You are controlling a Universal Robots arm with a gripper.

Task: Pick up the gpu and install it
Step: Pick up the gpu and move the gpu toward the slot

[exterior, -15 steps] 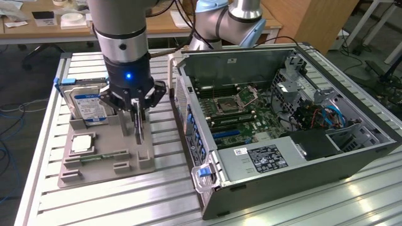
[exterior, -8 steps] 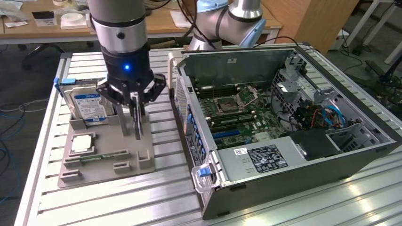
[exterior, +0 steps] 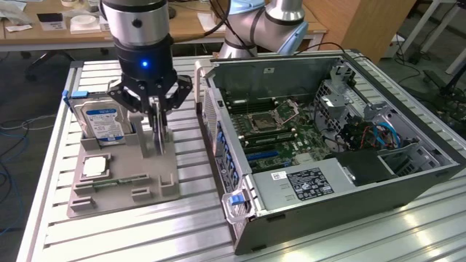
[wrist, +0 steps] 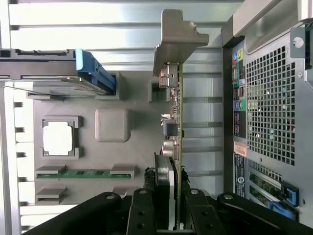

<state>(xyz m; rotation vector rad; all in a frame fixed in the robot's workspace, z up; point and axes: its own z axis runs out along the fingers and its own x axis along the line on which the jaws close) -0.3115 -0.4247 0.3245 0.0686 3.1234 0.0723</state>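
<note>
Wrist view is showing the end effector [wrist: 176, 223] narrowly pinching the thin dark rectangular gpu card [wrist: 172, 128], held edge-on between its fingers above the grey plastic holder [wrist: 142, 98], long axis along the finger gap.

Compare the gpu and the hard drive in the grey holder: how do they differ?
The gpu is a thin dark card; the hard drive is a thicker silver box with a blue-white label. The gripper is shut on the gpu; the hard drive stands free. Both are on edge, the gpu above the grey holder and the hard drive in it.
</note>
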